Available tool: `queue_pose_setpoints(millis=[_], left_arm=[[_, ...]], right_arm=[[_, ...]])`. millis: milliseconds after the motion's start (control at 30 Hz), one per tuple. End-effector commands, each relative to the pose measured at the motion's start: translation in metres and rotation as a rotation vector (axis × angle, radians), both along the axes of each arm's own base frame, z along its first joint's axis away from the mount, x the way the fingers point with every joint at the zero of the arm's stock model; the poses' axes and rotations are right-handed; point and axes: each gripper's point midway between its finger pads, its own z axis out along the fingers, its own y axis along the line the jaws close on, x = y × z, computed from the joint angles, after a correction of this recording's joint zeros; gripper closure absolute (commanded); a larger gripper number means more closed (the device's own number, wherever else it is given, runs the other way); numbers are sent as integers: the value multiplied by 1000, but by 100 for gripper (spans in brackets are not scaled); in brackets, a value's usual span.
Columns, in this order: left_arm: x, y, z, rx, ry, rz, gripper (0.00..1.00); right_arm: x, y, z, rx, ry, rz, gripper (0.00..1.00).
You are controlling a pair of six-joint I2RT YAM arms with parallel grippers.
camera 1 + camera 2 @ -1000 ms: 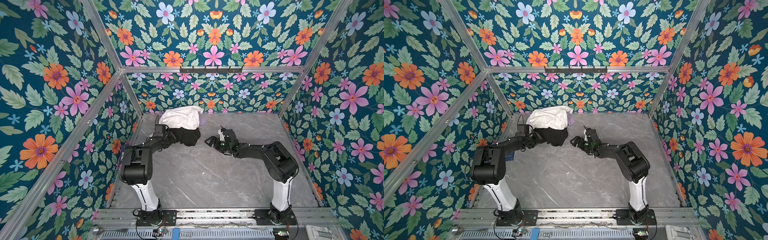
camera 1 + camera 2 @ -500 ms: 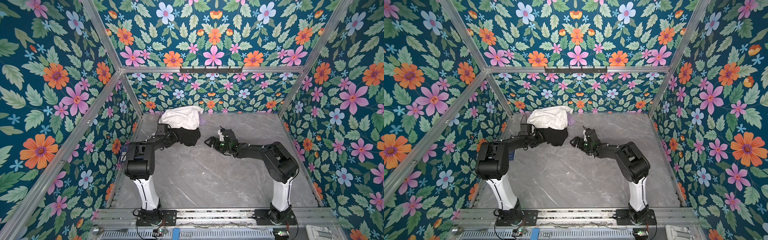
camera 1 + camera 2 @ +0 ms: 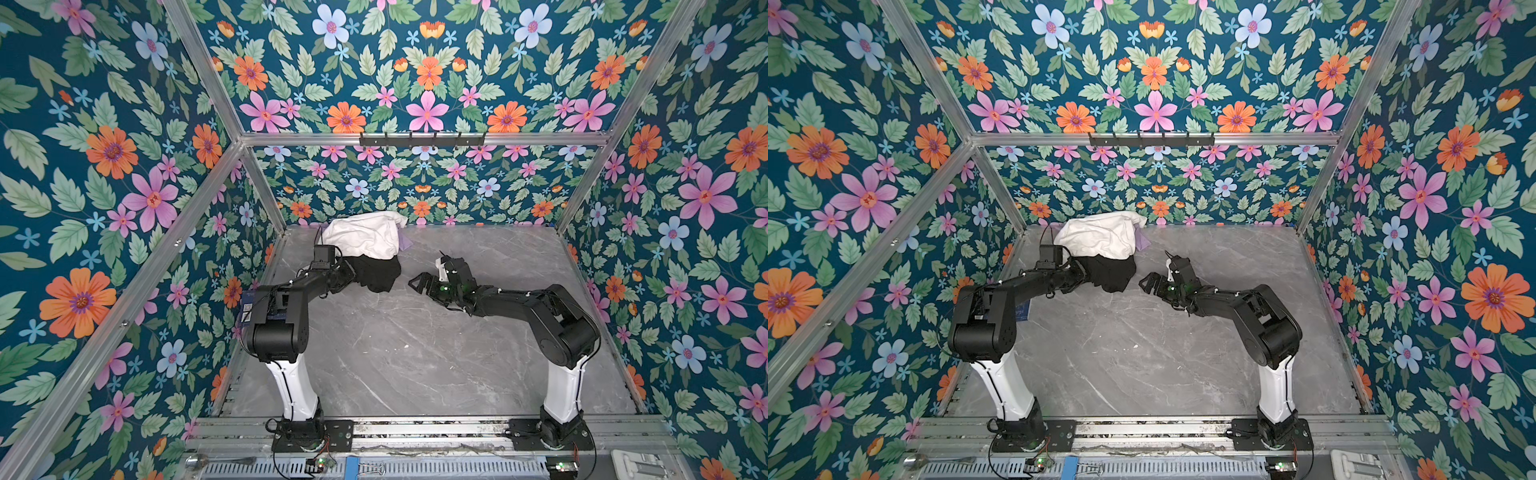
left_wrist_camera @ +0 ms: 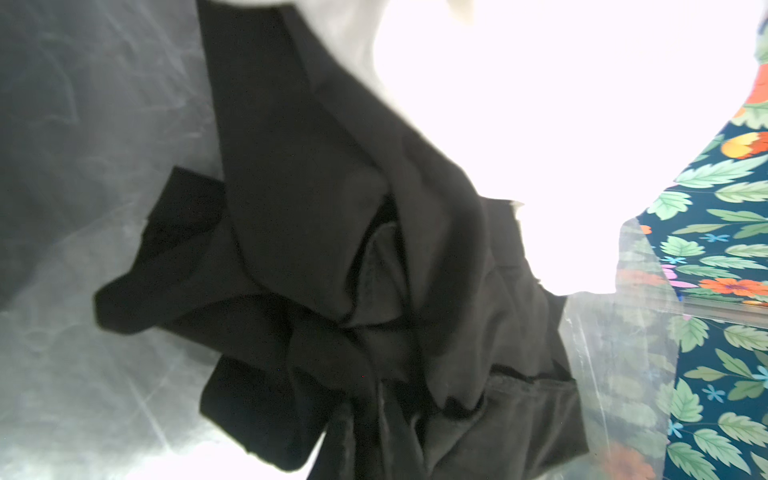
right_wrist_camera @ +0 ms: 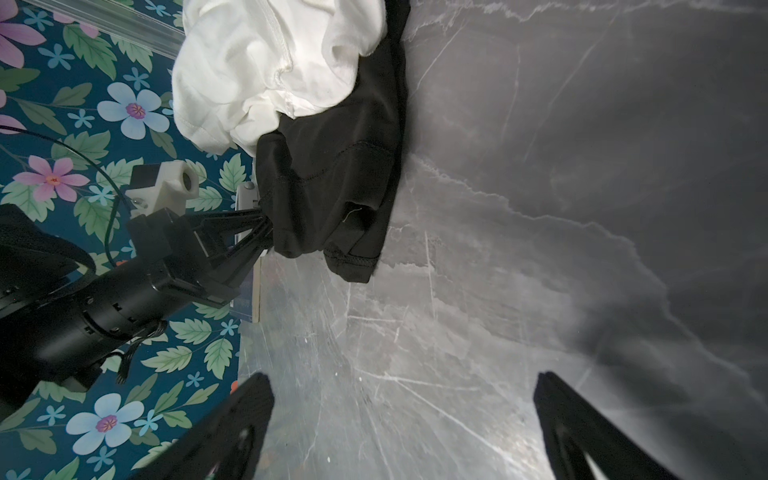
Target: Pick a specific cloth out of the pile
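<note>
The cloth (image 3: 377, 272), black and crumpled, lies at the near edge of the pile (image 3: 365, 249), toward the back left of the grey marbled table (image 3: 415, 357). It sits partly under the white garment (image 3: 361, 235). A pale lavender garment (image 3: 405, 242) shows at the pile's right side. The left gripper (image 5: 266, 226) is closed on a fold at the cloth's edge, its fingers pinched into the black fabric, as the right wrist view shows. The right gripper (image 3: 419, 284) sits low over the table near the cloth but apart from it, jaws spread wide and empty, pointing toward the pile.
</note>
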Motion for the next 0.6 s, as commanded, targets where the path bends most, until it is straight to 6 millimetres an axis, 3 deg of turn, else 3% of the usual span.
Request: queue_pose_setpoints(millis=[0,333,567], left_arm=[[3,-6,13,-18,-25,-22,90],[11,-12,54,-27,-96,-43,90],[10,-17,70,-45,-122,-56,91]], right_arm=[[1,-1,4,-9,-23,-5,1],[-2,1,10,-10,-31,0,1],[-5,-3,18,-18,-48,-8,1]])
